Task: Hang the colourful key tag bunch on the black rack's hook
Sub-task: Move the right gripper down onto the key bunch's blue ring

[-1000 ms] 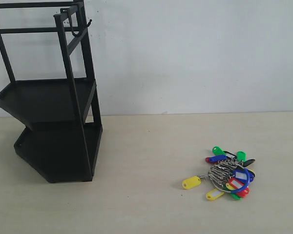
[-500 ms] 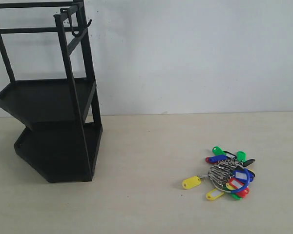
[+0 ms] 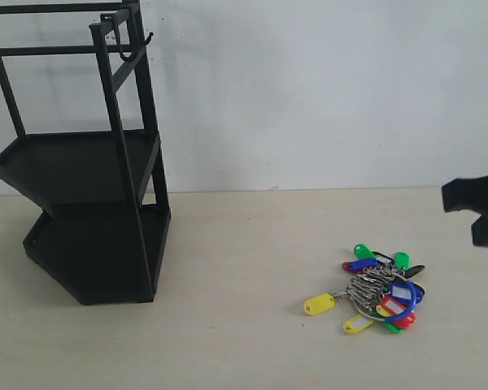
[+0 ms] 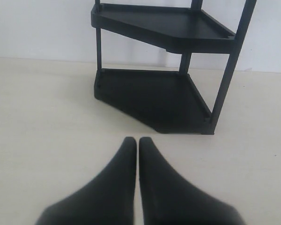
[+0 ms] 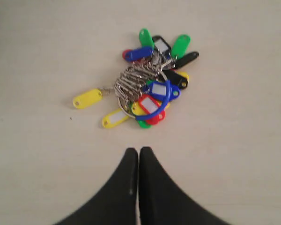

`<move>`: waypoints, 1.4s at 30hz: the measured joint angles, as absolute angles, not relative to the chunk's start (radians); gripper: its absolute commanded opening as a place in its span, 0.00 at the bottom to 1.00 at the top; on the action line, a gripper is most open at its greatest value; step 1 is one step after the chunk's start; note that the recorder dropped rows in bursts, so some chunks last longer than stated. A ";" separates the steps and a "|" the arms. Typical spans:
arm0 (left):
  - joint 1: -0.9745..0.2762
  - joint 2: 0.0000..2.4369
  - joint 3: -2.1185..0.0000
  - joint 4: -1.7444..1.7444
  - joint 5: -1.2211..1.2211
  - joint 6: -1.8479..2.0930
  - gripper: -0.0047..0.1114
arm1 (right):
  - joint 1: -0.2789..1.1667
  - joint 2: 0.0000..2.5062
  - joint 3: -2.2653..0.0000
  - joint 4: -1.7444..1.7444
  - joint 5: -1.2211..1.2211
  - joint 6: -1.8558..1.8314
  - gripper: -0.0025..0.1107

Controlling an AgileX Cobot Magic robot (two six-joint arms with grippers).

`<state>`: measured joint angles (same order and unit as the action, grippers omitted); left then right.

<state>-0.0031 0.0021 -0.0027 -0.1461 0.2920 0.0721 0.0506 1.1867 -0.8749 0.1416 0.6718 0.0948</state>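
The colourful key tag bunch (image 3: 380, 290) lies flat on the pale table, right of centre, its blue loop (image 3: 403, 302) on top. The black rack (image 3: 81, 244) stands at the far left. Its thin hook (image 3: 127, 55) curves down from the top bar with nothing hanging on it. My right gripper (image 3: 459, 203) pokes in at the right edge, above and right of the bunch. In the right wrist view this gripper (image 5: 138, 151) is shut and empty, with the bunch (image 5: 145, 84) just beyond its tips. My left gripper (image 4: 132, 140) is shut and empty, pointing at the rack (image 4: 150, 96).
A white wall (image 3: 309, 89) runs behind the table. The rack's two angular trays (image 3: 73, 162) hold nothing. Bare table (image 3: 244, 268) lies between rack and bunch.
My right gripper has come into the exterior view at the right edge. The bunch and the rack have not moved.
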 measured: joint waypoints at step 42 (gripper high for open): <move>-0.003 0.002 -0.003 -0.146 0.292 0.072 0.08 | 0.080 1.793 -0.875 0.276 0.234 0.208 0.37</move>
<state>-0.0031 0.0021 -0.0027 -0.1461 0.2920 0.0721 0.0798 1.7929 -0.8754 0.2763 0.2342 0.2084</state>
